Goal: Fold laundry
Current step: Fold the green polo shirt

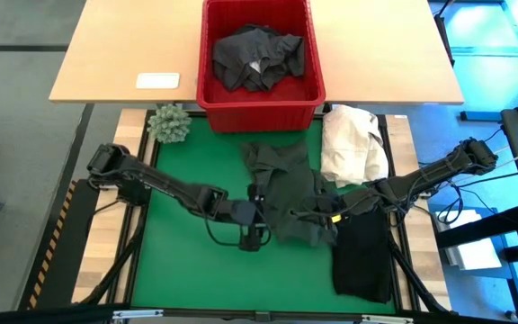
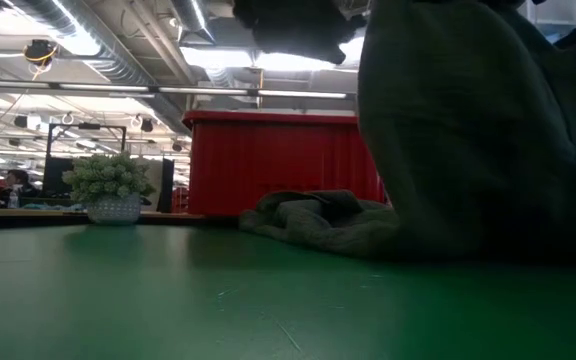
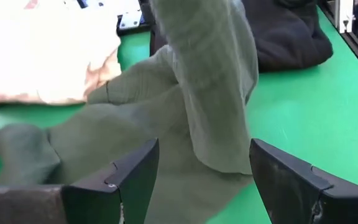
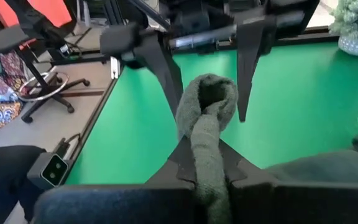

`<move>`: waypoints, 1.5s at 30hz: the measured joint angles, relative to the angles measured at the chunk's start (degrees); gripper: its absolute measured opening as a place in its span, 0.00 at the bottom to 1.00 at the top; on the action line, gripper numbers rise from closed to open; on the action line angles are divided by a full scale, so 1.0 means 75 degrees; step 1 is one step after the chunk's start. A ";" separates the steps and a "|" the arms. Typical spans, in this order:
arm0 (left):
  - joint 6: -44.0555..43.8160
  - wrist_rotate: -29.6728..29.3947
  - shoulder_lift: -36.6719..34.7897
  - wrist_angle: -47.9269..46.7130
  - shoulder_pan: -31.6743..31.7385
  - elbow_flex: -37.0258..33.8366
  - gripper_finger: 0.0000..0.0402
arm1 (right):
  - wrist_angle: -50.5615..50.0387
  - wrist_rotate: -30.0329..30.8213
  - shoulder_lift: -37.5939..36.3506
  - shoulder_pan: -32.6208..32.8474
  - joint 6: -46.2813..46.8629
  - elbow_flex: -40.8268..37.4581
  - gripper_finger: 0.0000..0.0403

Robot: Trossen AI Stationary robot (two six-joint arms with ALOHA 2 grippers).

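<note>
green table (image 1: 187,261): right gripper (image 4: 211,163) pinches dark green garment (image 1: 286,193), left gripper (image 3: 197,180) open.

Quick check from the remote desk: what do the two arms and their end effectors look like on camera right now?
Both are dark, near-black jointed arms of slim links. The left end effector has two flat, wedge-shaped black fingers with pale screw heads at their base. The right end effector shows matching angular dark fingers. A black cable loops beside the left arm; the right arm carries a small yellow marking near its wrist.
</note>
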 joint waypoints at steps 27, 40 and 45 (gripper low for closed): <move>-0.0635 -0.0393 0.0000 0.0805 -0.0153 -0.0256 0.61 | 0.0462 0.0455 0.0287 0.0000 -0.0334 0.0000 0.02; -0.0670 -0.0396 0.0000 0.0806 -0.0124 -0.0256 0.61 | 0.0995 0.0597 0.0431 0.0000 -0.0874 -0.0003 0.04; -0.0661 -0.0396 0.0002 0.0806 -0.0118 -0.0256 0.61 | 0.1231 0.0540 0.0426 0.0000 -0.0921 -0.0003 0.05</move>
